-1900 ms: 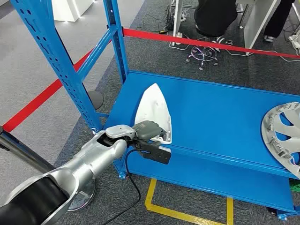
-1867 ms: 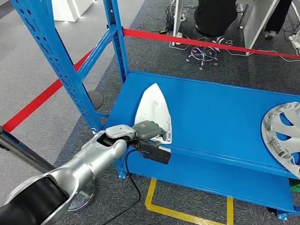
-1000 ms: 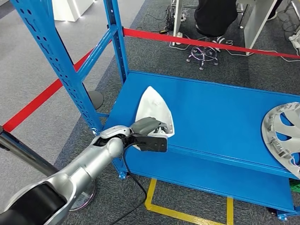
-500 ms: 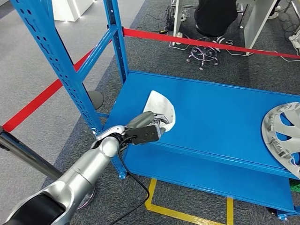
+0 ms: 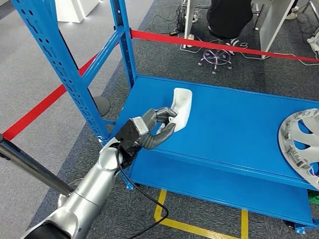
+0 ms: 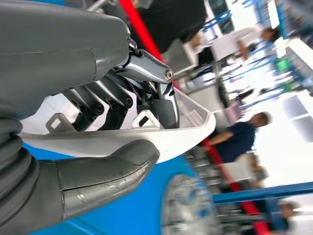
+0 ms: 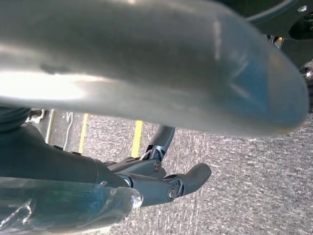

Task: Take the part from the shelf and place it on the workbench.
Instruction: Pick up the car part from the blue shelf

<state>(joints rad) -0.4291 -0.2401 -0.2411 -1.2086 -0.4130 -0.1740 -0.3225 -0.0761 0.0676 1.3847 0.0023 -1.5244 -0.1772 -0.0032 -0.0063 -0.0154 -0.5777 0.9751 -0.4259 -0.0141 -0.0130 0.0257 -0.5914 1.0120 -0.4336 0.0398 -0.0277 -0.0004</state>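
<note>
Now left hand [image 5: 156, 127] fingers [image 6: 162, 105] clamped around white part [image 5: 181, 105] above blue shelf [image 5: 233, 124].

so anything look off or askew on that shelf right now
Nothing looks damaged or spilled. The white part is tipped up on edge only because the left hand grips it. The hubcap overhangs the blue shelf front edge a little.

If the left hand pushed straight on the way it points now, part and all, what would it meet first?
Probably nothing close. The left hand holds the white part raised over the blue shelf deck, pointing up and right across bare deck. The wheel cover lies off to the right, apparently outside that line; depth is uncertain.
</note>
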